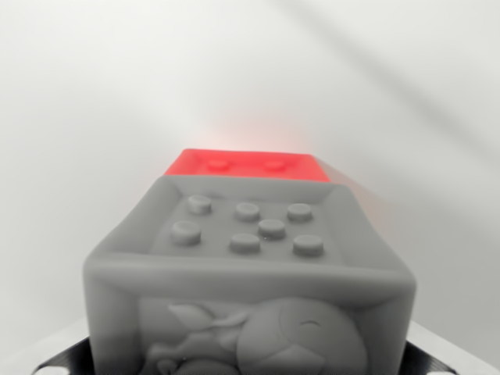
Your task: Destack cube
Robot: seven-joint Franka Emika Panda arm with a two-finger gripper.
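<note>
A grey cube (250, 258) fills the lower half of the wrist view, very close to the camera. It has several round studs on its top and a raised figure on its near face. My gripper (246, 369) sits at the bottom edge. Its black fingers (48, 359) show only as slivers pressed against the cube's left and right sides, so it looks shut on the cube. Behind the grey cube, the studded top of a red cube (248, 165) shows. The rest of the red cube is hidden, and I cannot tell whether the two cubes touch.
A plain white surface (94, 94) surrounds the cubes, with a soft diagonal shadow at the wrist view's upper right. A pale ledge (457, 351) shows at the bottom corners.
</note>
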